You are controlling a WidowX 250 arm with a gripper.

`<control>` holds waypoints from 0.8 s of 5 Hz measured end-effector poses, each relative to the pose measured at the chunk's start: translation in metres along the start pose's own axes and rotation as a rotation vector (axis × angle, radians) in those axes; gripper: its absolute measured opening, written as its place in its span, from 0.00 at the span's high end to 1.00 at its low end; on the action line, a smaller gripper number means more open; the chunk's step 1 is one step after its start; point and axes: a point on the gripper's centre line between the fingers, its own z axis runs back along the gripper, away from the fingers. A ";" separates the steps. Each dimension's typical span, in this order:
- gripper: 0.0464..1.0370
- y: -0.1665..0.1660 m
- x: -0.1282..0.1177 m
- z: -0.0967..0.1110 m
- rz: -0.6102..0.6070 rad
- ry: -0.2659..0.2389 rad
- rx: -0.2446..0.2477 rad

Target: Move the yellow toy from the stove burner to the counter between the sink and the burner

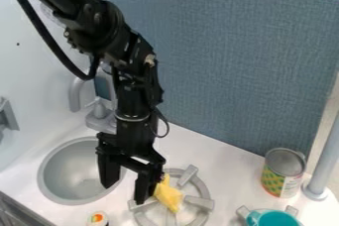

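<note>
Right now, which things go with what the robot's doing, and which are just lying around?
Seem to be part of it:
- open gripper, over the counter
- yellow thing, right beside one finger
- grey burner, under the yellow thing

Just about:
- tin can, by the grey post
- teal pot, at the bottom edge
- sink

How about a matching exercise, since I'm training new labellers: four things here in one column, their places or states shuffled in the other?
1. Yellow cloth-like piece
2. Metal can with green-and-yellow label
3. Teal pot with grey handles
4. Black two-finger gripper

A. At the picture's bottom edge
B. Fingers apart
C. Beside the grey post
D. On the grey burner

Pairs: 1-D, 2-C, 3-A, 4-B
</note>
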 end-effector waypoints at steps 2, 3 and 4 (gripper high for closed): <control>0.04 -0.006 0.023 -0.022 0.146 -0.039 -0.056; 0.04 -0.010 0.055 -0.040 0.343 -0.078 -0.100; 0.04 -0.016 0.080 -0.050 0.433 -0.138 -0.169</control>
